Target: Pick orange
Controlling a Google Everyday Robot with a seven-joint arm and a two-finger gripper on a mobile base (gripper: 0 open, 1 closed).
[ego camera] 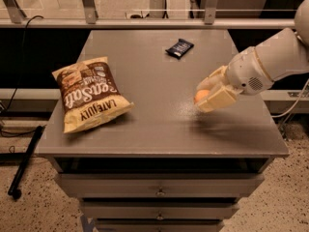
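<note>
Your gripper has its two pale fingers closed around the orange. One finger sits above the fruit and one below it, so you see only a small round bit of orange peeking out on the left side. The orange looks to be a little above the grey table, with a soft shadow on the top under it. This is over the right side of the table. The white arm comes in from the right edge.

A small dark packet lies further back, well apart from your gripper. A big brown-and-cream chip bag lies flat on the left side. Under the table top you can see drawers. A black stick lies on the floor at the left.
</note>
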